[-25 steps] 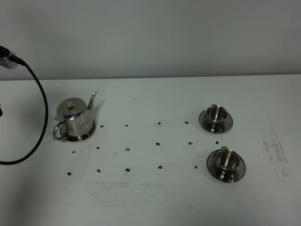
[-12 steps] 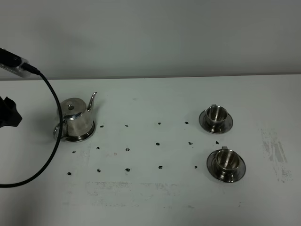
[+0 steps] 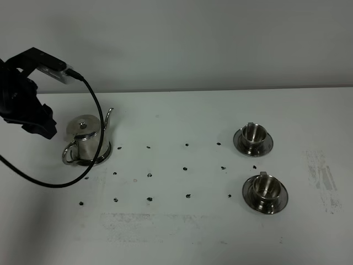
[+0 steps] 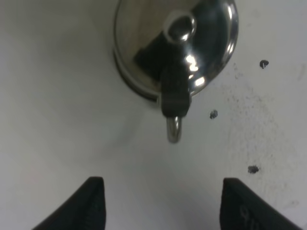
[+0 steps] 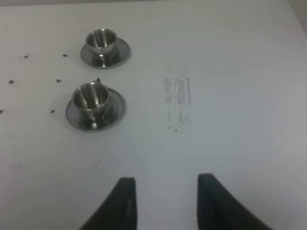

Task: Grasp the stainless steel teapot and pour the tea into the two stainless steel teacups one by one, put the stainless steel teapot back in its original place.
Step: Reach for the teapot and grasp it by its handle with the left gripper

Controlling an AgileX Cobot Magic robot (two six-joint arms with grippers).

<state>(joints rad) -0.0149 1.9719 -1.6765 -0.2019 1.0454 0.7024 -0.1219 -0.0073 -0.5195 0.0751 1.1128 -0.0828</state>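
left gripper (image 4: 160,203) beside the stainless steel teapot (image 3: 87,141), its jaws apart and holding nothing.
we see the teapot upright on the left part of the white table (image 3: 182,237), lid on, its spout towards the far right and its loop handle (image 4: 173,129) facing the gap between the left fingers, apart from them. the two stainless steel teacups (image 3: 253,133) (image 3: 265,189) sit on their saucers well away on the right, one behind the other. the right gripper (image 5: 165,201) hangs over bare table near a grey smear (image 5: 176,103), its jaws a narrower gap apart with nothing between. a black cable (image 3: 95,113) loops from the left arm past the teapot.
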